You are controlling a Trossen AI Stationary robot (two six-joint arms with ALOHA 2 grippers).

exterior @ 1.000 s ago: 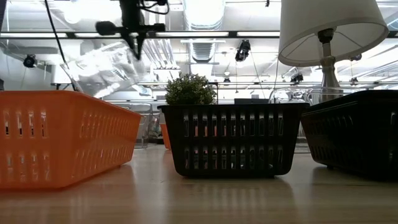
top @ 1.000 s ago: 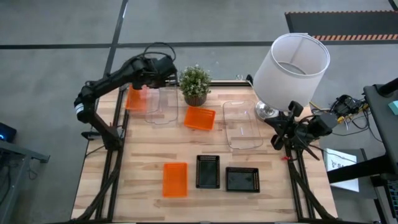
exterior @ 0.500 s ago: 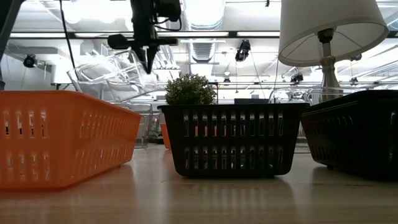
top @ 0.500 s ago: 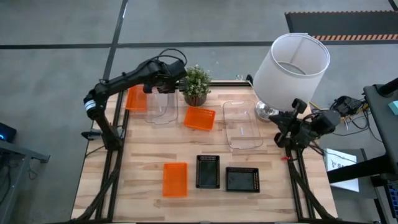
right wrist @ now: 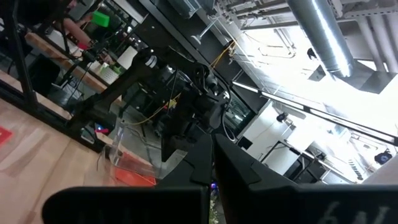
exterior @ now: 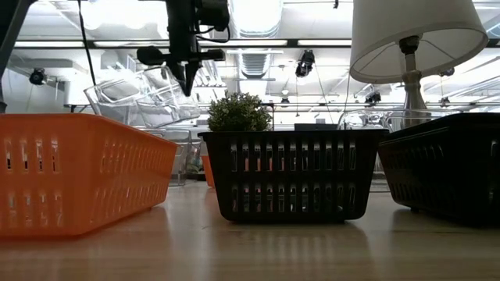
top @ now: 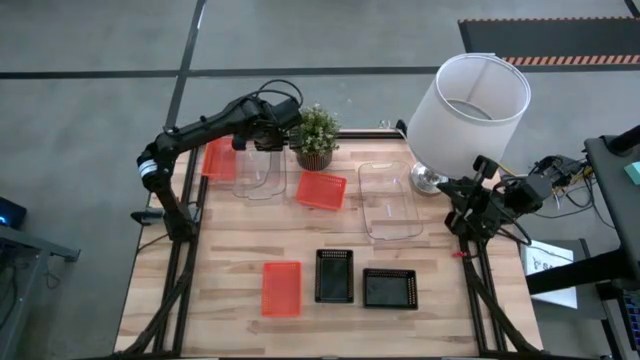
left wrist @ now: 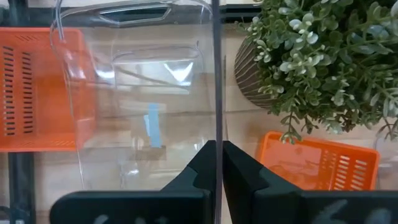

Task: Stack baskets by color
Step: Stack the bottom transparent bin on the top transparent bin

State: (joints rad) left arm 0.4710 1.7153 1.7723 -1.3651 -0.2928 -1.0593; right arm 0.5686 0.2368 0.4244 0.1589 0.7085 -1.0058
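My left gripper (top: 268,128) hangs over the table's far left part, shut on a clear basket (exterior: 141,97) that it holds in the air. Under it a second clear basket (top: 260,172) lies on the table beside a red-orange basket (top: 218,158). Another red-orange basket (top: 321,190) and a third clear basket (top: 388,200) sit mid-table. Near the front edge stand a red-orange basket (top: 282,288) and two black baskets (top: 334,275) (top: 390,288). My right gripper (top: 455,210) waits shut at the table's right edge, touching nothing. My left gripper pinches the clear basket's thin side wall at its rim (left wrist: 216,118) between its two fingers, one inside the basket and one outside. The fingers (exterior: 187,78) come steeply from above. The basket hangs tilted beside and below them, lifted clear of the table.
A potted plant (top: 315,135) stands right next to my left gripper. A lamp with a white shade (top: 468,105) stands at the far right corner, close to my right arm. Bare wood shows between the far row and the front row.
My left gripper has moved down and toward the plant, carrying the clear basket along. The basket hung steeply tilted before and now sits lower and closer to level, above the clear basket on the table. My right arm has drawn back slightly toward the right edge.
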